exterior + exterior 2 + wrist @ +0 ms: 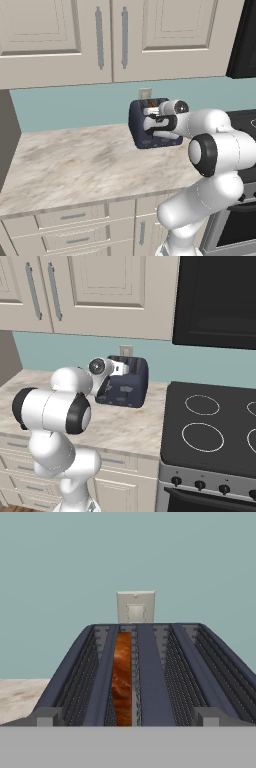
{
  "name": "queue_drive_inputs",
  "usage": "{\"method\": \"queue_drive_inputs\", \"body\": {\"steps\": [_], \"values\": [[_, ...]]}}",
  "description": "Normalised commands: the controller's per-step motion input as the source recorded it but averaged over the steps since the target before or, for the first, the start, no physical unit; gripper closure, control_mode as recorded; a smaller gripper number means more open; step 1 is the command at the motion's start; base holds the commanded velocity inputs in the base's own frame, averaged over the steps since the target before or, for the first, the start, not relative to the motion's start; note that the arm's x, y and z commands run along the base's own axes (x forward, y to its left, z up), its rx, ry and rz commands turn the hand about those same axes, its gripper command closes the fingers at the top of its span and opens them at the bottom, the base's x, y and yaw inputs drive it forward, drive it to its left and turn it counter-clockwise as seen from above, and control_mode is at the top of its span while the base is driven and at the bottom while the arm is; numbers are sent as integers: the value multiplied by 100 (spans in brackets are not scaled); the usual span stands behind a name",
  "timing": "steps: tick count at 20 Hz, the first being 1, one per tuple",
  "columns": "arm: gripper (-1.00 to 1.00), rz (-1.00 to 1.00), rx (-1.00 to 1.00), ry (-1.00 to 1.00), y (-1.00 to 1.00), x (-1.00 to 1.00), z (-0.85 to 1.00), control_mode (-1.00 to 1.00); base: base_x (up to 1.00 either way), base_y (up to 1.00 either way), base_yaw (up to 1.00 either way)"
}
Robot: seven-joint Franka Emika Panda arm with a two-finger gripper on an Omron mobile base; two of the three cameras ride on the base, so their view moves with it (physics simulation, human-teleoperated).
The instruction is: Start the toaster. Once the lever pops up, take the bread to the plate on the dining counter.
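The work stands at its opening step: the dark navy-blue boxy toaster with rounded corners (152,131) has yet to be started, judging from the brown toasted bread slice (122,679) sitting raised in the left-hand slot as the hand view looks along the top. The white arm's two-finger gripper (159,118) is at the near end of the toaster's top, its fingers released and spread wide, grasping nothing. The next move, as I judge it, calls for bringing the hand down onto the lever at the toaster's end (the lever itself I cannot make out) and pressing it down firmly without shoving the toaster back. The toaster stands on the beige marbled stone counter (75,165) near the pale teal wall (70,105), just below a small cream wall outlet (135,607), and beside the black glass stovetop with ringed burners (215,426). Its slots show grey wire racks, and its side carries greyish patches.
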Motion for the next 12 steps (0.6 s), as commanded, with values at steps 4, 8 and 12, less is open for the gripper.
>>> {"method": "queue_drive_inputs", "body": {"steps": [4,8,12], "values": [[-100,0,0,0,0,0,0,-100,0,0,0],[-100,0,0,0,0,0,0,-100,0,0,0],[-100,0,0,0,0,0,0,-100,0,0,0]]}}
